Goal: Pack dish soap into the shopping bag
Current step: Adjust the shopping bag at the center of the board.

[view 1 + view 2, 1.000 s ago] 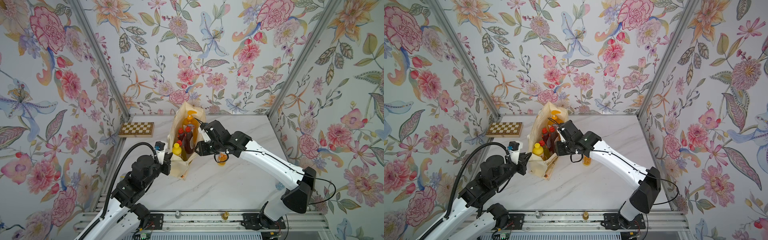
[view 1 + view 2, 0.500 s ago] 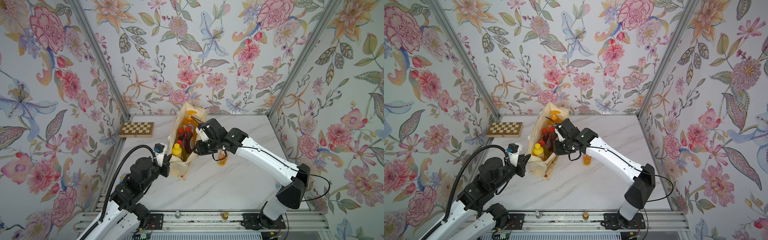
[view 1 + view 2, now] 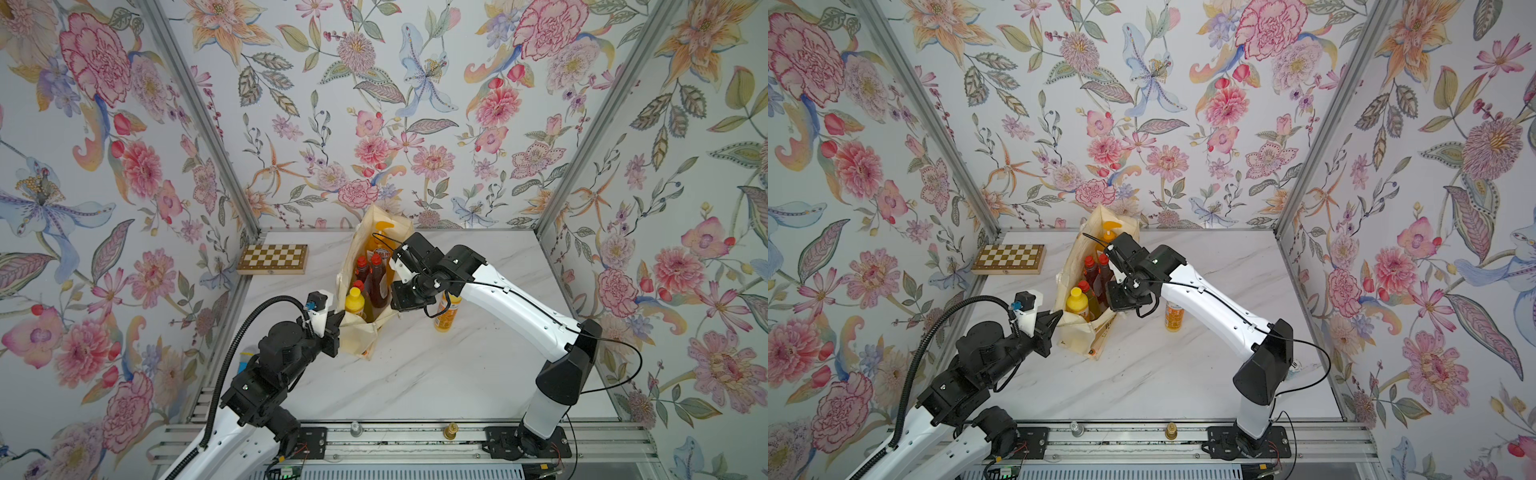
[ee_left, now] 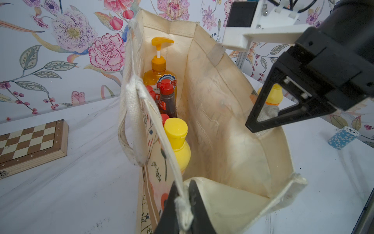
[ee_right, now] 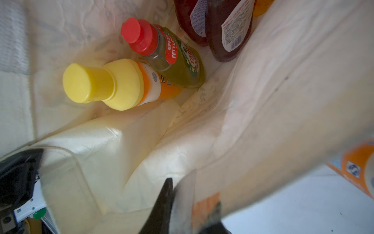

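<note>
In both top views the shopping bag stands open at the centre of the frame on the marble table. The left claw meets its lower-left rim. The right claw reaches in from the right to its right rim. Through the open mouth show a pump bottle at the upper end, 2 dark-red bottles below it and a yellow-capped bottle at the lower end. 1 orange bottle stands on the table just right of the bag, partly behind the right arm. A chessboard lies left of centre, apart from the bag.

In the left wrist view the left claw is closed narrow on the bag's near rim. The bag's inner wall is bare on one side. The pump bottle, a dark-red bottle and the yellow-capped bottle line the other side. The right claw is part open around the far rim, and the orange bottle's yellow cap shows just beyond it. A stack of blue chips sits on the table outside the bag.

In the right wrist view the right claw is part open with the bag's cloth wall between its fingers. Inside, the yellow-capped bottle touches an olive-green bottle, with the 2 dark-red bottles past them. The orange bottle stands outside the wall.
</note>
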### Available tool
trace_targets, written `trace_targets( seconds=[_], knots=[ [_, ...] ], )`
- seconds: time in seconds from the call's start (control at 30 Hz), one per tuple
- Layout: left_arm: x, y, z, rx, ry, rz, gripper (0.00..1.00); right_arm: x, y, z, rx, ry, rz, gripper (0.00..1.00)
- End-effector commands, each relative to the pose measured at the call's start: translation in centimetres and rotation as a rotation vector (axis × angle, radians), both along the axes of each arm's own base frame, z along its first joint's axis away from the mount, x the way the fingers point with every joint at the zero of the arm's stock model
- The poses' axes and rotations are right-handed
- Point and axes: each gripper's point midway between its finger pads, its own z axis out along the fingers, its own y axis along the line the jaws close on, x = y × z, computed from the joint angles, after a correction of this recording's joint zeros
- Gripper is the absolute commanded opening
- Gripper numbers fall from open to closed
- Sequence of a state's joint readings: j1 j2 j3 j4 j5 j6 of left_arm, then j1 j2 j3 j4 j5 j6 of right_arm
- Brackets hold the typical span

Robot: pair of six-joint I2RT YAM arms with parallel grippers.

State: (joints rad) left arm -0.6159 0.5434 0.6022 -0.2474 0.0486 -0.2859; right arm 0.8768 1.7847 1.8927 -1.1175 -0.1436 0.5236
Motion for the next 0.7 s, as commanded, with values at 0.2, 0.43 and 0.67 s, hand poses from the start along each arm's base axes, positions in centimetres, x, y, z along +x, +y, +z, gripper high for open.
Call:
trace_targets(
  seconds=[0.2,0.43,0.67],
  knots=[
    [-0.6,-0.2,-3.1,0.091,0.093,-0.032,0.00,-0.3,-2.3,1.2,-0.105,-0.019,-0.024,0.10],
    [-1.0,-0.4,-2.7,0.084,0.072,-0.059,0.00,0.4,-2.4,4.0,-0.061,-0.089,-0.082,0.34],
    [-1.1,-0.9,-3.0,0.086,0.077,-0.085,0.00,1.9,-3.0,9.5,0.049,-0.203,-0.157,0.54]
  ],
)
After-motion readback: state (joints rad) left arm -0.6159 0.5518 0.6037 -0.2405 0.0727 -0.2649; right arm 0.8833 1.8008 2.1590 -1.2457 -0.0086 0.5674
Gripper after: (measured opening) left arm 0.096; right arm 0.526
